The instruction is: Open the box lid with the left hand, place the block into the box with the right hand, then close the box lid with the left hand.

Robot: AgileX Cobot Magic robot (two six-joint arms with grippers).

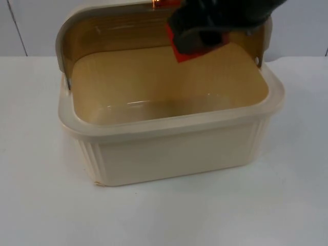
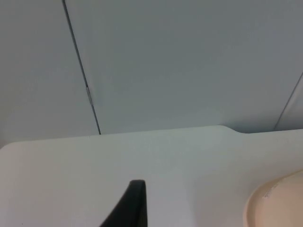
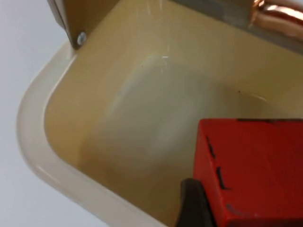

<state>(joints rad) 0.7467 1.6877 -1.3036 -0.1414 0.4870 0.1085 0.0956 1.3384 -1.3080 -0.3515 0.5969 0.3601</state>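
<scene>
White table top (image 1: 41, 205) runs back to a grey partition wall (image 2: 189, 61). On it stands the cream box (image 1: 169, 154), its lid (image 1: 102, 23) swung up and back over the far edge, so the opening step reads as done.

Right gripper (image 1: 197, 36) hangs above the far right part of the open cavity, clamped on the red block (image 1: 179, 51). Its wrist view shows one black fingertip (image 3: 194, 203) pressed against the block's side, with the bare box floor directly beneath. The block is well inside the rim line and appears clear of the floor. Judgement: the release needs only a straight descent, with no sideways correction.

Left gripper waits off to the box's left over bare table, the cream rim just beside it. Whether its fingers are spread or closed cannot be told. It is the farther arm for the lid
</scene>
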